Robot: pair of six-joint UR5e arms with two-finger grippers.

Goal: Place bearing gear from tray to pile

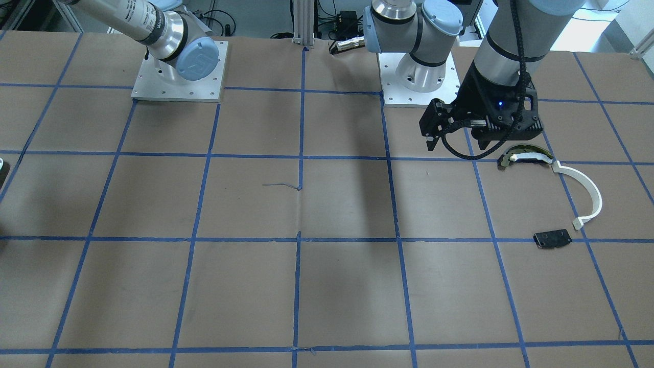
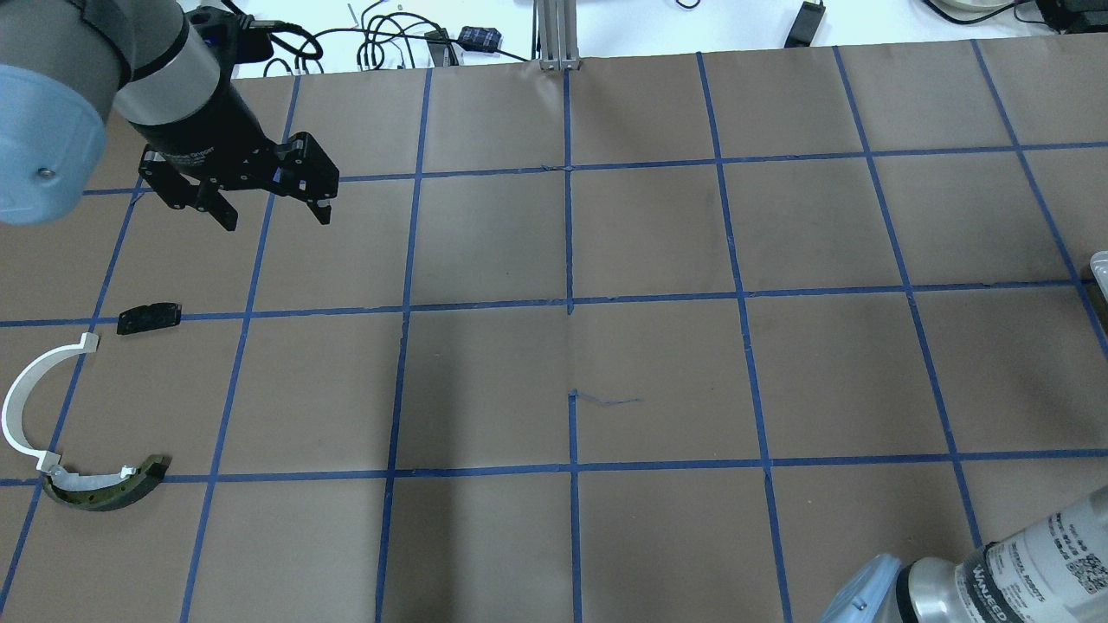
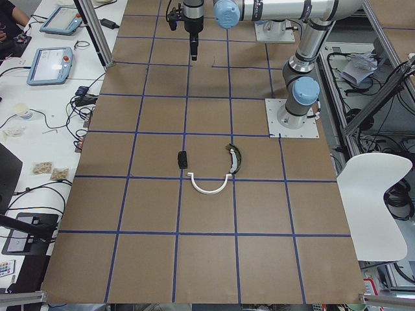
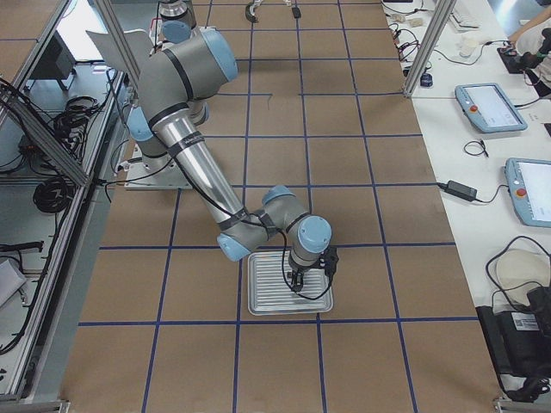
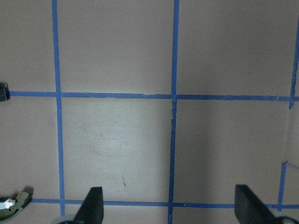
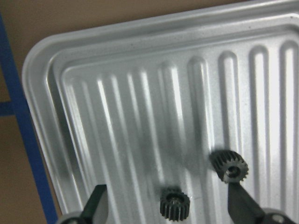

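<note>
— Spotted the bearing gear (image 6: 174, 203)?
— Lies on its side, bore sideways, in the tray (image 6: 140, 70), between the spread, empty fingers (image 6: 97, 205) of the right gripper (image 4: 308, 280). Shares the tray with a second gear (image 6: 229, 167), just beside one fingertip.
— Nearer than the left gripper (image 2: 275, 216)?
— By far. Hangs open and empty near the pile (image 2: 104, 489), well apart from the tray.

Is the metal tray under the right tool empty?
No, a dark gear and a second gear lie on the tray.

Tray (image 6: 117, 93): shiny ribbed metal; gears (image 6: 174, 203) on it dark, matt metal. Desk (image 1: 332, 296): matt brown paper w/ blue tape (image 1: 204, 238); arc (image 1: 594, 191) smooth white plastic.
</note>
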